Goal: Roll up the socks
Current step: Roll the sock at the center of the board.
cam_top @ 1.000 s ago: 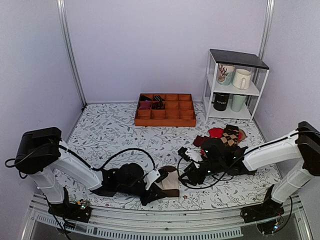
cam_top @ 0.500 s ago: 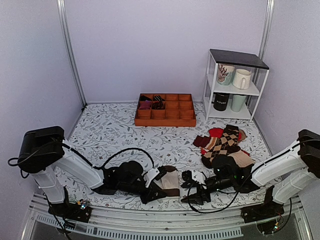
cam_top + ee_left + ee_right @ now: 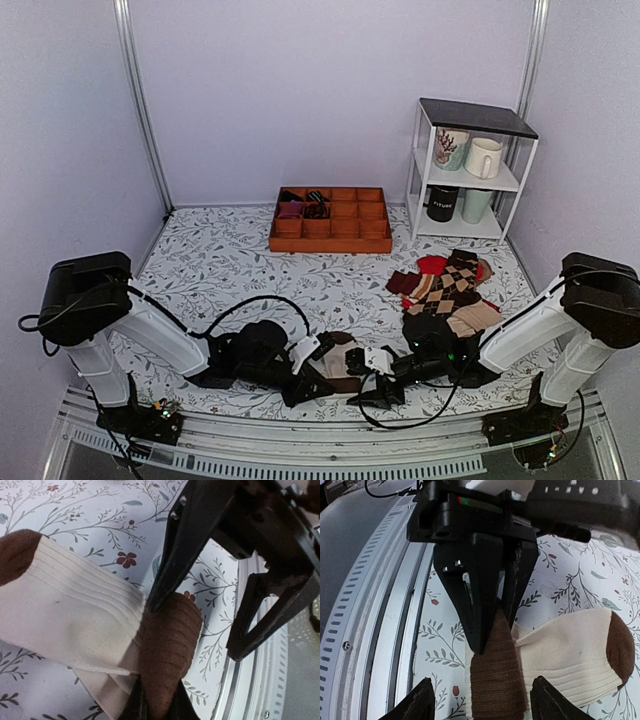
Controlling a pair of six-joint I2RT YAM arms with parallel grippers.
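The socks (image 3: 343, 360) lie near the table's front edge, cream-white with a dark brown toe and a brown band. My left gripper (image 3: 318, 372) is shut on the brown band end; in the left wrist view (image 3: 157, 707) the brown fabric (image 3: 167, 645) is pinched between its fingers, with the cream part (image 3: 75, 610) spread to the left. My right gripper (image 3: 368, 378) faces it from the right. In the right wrist view (image 3: 485, 702) it is open, with its fingertips (image 3: 417, 705) on either side of the brown band (image 3: 497, 680) and not touching it. The cream foot (image 3: 565, 650) lies to the right.
A pile of argyle and tan socks (image 3: 450, 285) lies at the right. An orange compartment tray (image 3: 330, 232) stands at the back centre. A white shelf with mugs (image 3: 470, 165) stands at the back right. The metal rail (image 3: 300, 455) runs just in front of the socks.
My right arm has moved a short way toward the front edge, and now faces the socks. The left gripper has stayed shut on them.
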